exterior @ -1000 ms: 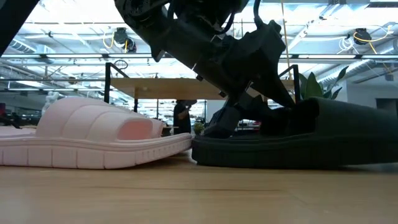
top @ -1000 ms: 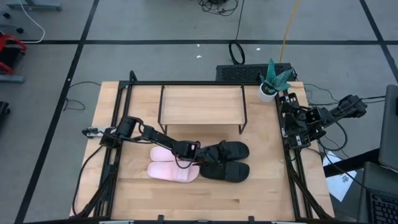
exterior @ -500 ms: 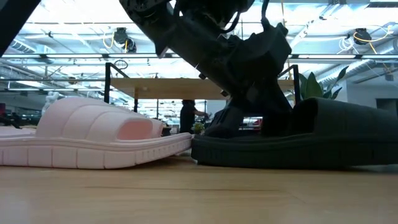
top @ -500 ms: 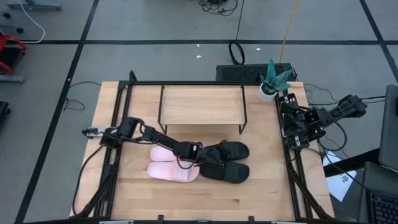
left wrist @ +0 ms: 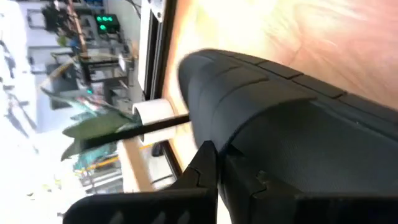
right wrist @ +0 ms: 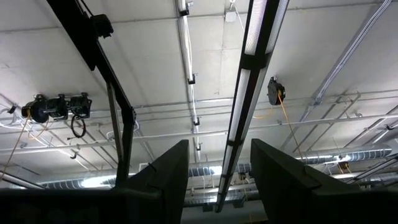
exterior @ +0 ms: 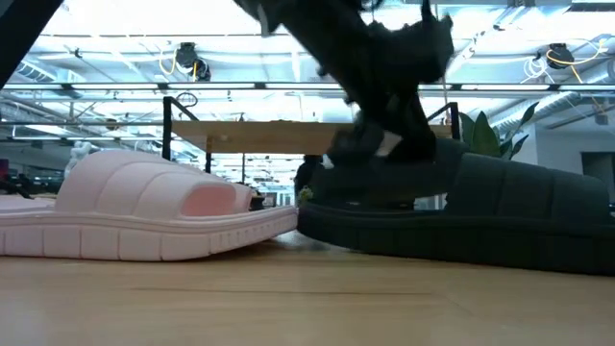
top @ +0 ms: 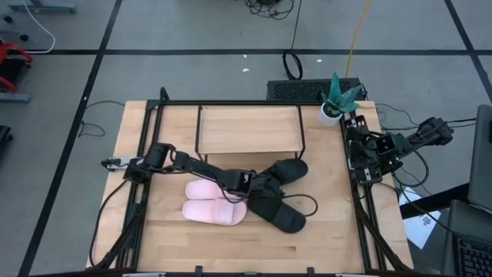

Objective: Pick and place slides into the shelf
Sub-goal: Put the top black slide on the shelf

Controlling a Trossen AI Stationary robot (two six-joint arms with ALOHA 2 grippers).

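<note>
Wooden counter [top: 323,231] bears a potted green plant [top: 335,100] at its far right corner. Grey floor [top: 192,27] beyond carries black cables [top: 292,65] and a yellow cord [top: 355,35].

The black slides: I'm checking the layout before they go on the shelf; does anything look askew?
Yes. The two black slides no longer lie parallel: the left gripper is shut on one, angling it toward the shelf; the other slants the opposite way. The pink slides lie neatly paired.

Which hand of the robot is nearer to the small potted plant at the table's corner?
The right hand is nearer: it rests at the table's right edge, just in front of the potted plant. The left hand is mid-table, shut on a black slide.
</note>
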